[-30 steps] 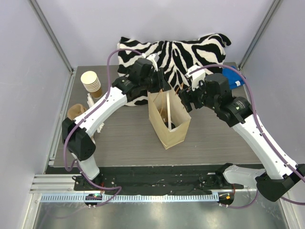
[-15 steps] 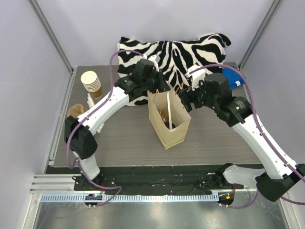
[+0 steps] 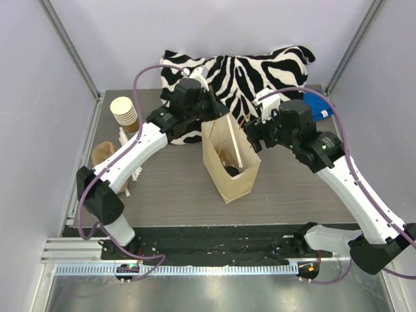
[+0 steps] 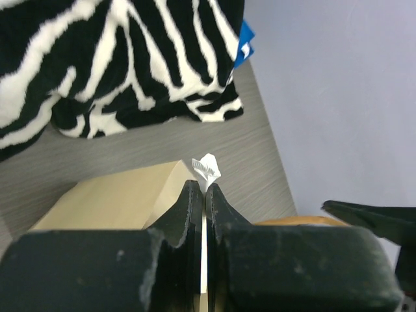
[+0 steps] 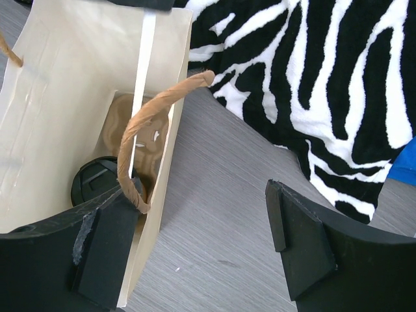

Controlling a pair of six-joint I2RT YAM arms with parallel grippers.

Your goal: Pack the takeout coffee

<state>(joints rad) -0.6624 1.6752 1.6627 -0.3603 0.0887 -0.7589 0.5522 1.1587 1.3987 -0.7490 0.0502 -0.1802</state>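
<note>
Left pincer (image 4: 206, 190) tight on white paper strip (image 4: 208, 169)

Lab test cell; plain panel walls (image 3: 39, 130)

I watch from overhead, high on the near side of the paper bag (image 3: 231, 170), looking down from well back. My left wrist view sits just above the bag, facing past it to the zebra cloth (image 4: 97, 65). My right wrist view peers closely into the bag from its right. All three share bag and cloth.
</note>
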